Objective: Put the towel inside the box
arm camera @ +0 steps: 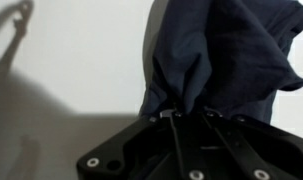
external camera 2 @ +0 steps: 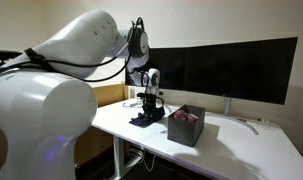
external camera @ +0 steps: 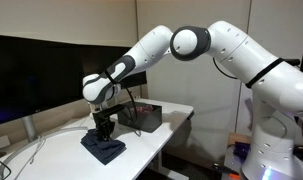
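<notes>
The dark navy towel [external camera: 103,148] lies bunched on the white table, next to the box. My gripper [external camera: 104,130] stands straight down on it, and its jaws are shut on a fold of the cloth. In the wrist view the towel [arm camera: 226,55] bunches up right at the closed fingers, with the gripper [arm camera: 188,113] pinching its gathered fabric. The dark grey box [external camera: 141,117] stands behind the towel, toward the table's far corner. From the opposite side the box [external camera 2: 186,125] sits in front, with the towel [external camera 2: 144,119] and gripper [external camera 2: 148,110] beyond it.
A large black monitor [external camera: 31,75] stands behind the towel, and a wide one [external camera 2: 226,68] spans the back of the table. White cables [external camera: 26,155] loop over the table [external camera: 66,165] near its back edge. A table edge [external camera 2: 191,160] runs close to the box.
</notes>
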{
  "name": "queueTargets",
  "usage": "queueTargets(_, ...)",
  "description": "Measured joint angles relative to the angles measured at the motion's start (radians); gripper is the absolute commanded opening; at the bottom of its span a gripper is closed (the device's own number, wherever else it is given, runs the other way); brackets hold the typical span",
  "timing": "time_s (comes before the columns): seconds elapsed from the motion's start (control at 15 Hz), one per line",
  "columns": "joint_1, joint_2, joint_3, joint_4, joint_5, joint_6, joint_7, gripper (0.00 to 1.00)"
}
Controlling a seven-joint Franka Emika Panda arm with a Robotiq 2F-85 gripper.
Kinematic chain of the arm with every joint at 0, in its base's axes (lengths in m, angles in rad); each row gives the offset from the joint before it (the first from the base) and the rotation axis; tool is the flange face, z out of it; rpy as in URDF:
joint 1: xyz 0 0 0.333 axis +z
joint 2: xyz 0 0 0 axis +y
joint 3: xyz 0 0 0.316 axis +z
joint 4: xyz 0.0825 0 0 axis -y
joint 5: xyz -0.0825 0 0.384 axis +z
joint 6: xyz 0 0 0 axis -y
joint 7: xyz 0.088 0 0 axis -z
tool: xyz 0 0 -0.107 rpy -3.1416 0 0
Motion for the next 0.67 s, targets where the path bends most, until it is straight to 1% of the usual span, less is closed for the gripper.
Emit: queueTargets(0.67,0.002,0.000,0.000,0.031,-0.001,0.000,0.000,0.03)
